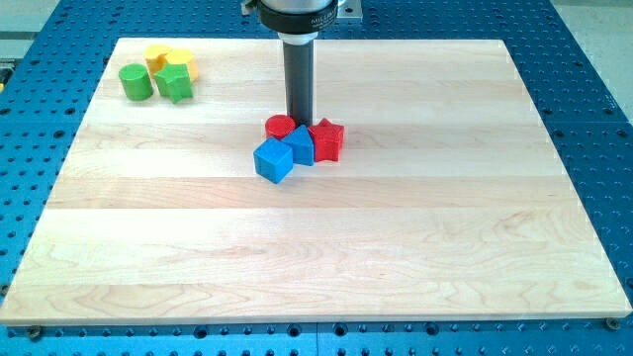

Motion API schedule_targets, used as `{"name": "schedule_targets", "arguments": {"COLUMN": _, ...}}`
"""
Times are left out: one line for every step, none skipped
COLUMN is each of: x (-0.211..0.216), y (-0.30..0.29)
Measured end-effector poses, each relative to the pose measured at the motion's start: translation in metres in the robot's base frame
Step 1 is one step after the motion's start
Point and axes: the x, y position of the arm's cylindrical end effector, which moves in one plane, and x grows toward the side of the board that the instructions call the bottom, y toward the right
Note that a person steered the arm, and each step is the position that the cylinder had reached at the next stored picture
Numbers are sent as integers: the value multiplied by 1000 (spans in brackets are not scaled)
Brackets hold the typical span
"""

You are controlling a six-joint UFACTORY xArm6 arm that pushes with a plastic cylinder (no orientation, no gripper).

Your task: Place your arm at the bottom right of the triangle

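Tip (pixel 300 118) behind red cylinder (pixel 280 126), red star (pixel 327 139) right — touching cluster

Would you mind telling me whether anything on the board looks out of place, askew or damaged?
Nothing stands out. Two tidy clusters sit flat on the board: green cylinder, green star and yellow blocks at the view's top left; red cylinder, red star and two blue blocks mid-board, my tip behind them.

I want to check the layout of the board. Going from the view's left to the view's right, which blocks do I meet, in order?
green cylinder → yellow block → green star → blue cube → second blue block → red star. The red cylinder and my tip overlap the blue blocks in x, so I leave them out.
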Motion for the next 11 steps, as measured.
{"name": "schedule_targets", "arguments": {"x": 0, "y": -1}}
{"name": "schedule_targets", "arguments": {"x": 0, "y": -1}}
{"name": "schedule_targets", "arguments": {"x": 3, "y": -24}}
{"name": "schedule_targets", "arguments": {"x": 0, "y": -50}}
{"name": "schedule_targets", "arguments": {"x": -1, "y": -1}}
{"name": "schedule_targets", "arguments": {"x": 5, "y": 93}}
{"name": "schedule_targets", "arguments": {"x": 50, "y": 125}}
{"name": "schedule_targets", "arguments": {"x": 106, "y": 81}}
{"name": "schedule_targets", "arguments": {"x": 113, "y": 27}}
{"name": "schedule_targets", "arguments": {"x": 106, "y": 20}}
{"name": "schedule_targets", "arguments": {"x": 105, "y": 20}}
